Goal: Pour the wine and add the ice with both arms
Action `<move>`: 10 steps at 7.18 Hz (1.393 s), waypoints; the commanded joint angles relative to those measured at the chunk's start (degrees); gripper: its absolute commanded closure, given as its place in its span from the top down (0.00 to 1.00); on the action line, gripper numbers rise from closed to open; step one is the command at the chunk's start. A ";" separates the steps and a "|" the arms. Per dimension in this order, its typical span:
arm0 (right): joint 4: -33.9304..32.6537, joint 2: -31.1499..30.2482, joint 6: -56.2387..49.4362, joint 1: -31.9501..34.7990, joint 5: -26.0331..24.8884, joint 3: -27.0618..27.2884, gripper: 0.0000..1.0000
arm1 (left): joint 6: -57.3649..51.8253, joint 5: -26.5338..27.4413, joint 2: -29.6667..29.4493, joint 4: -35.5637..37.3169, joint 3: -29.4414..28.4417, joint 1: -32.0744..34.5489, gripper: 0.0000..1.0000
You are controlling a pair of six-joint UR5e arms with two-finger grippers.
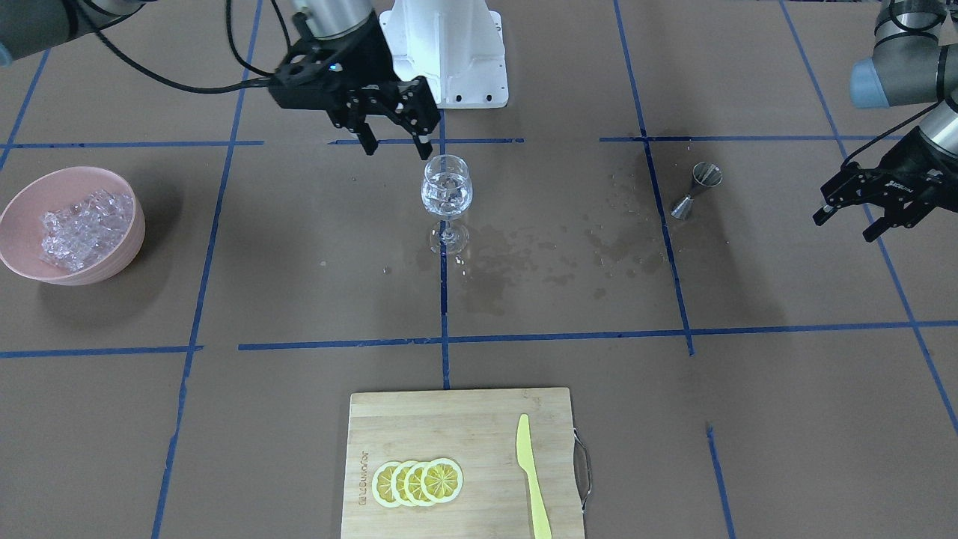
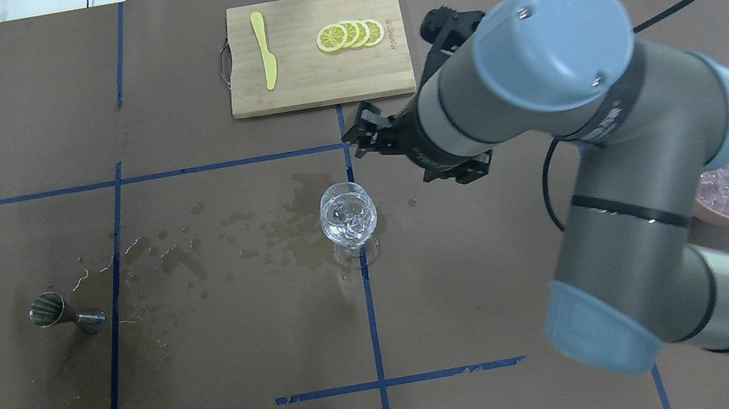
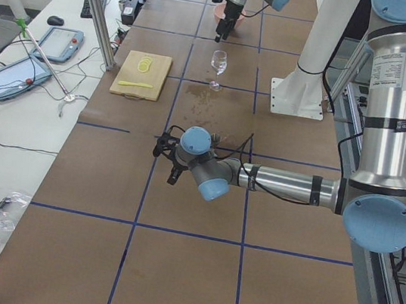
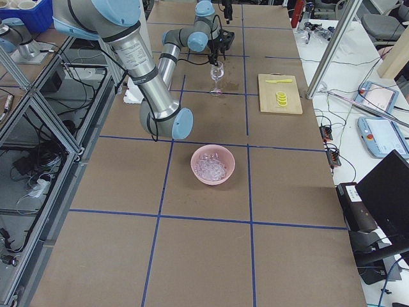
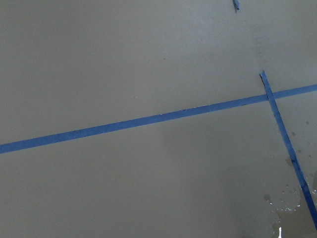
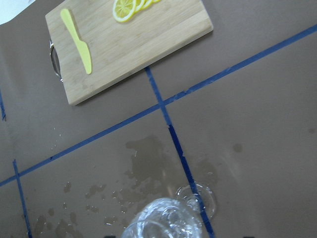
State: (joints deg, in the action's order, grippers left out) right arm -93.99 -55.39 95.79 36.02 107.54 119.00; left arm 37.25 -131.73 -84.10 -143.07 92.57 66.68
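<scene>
1. Ice (image 1: 78, 228): most is heaped in the pink bowl (image 1: 112, 262) at the table's end on the robot's right. A few pieces seem to sit already in the wine glass (image 1: 447, 191) at mid-table.
2. Right gripper (image 1: 397, 152): fingers spread and empty, poised just above the glass rim on its side toward the pink bowl. This is probably the release point for the ice.
3. Left gripper (image 1: 844, 227): fingers spread and empty, held well apart from the glass, beyond the upright jigger (image 1: 692, 191), likely to keep clear.
4. Wet patches (image 1: 524, 262): they lie between the glass and the jigger.
</scene>
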 commanded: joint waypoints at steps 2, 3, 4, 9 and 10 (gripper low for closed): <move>0.39 -15.05 -21.59 16.40 14.60 3.78 1.00 | -13.90 -0.19 -0.19 3.65 -1.51 6.50 1.00; 0.39 -19.54 -31.97 21.67 16.89 3.35 1.00 | -20.23 -0.19 -0.62 7.94 -1.43 9.49 1.00; 0.13 -22.89 -41.47 26.77 20.14 2.30 1.00 | -25.08 -0.19 -0.80 11.11 -1.25 11.78 1.00; 0.12 -28.80 -88.50 48.33 25.00 -16.48 1.00 | -33.19 -1.06 -2.20 33.15 4.88 19.18 1.00; 0.13 -28.98 -94.15 50.79 25.96 -20.69 1.00 | -36.08 -4.90 -3.69 38.34 4.90 20.84 1.00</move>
State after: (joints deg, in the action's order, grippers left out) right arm -93.92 -83.90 10.59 83.11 132.72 103.73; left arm 4.17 -133.47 -86.51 -111.75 96.31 85.65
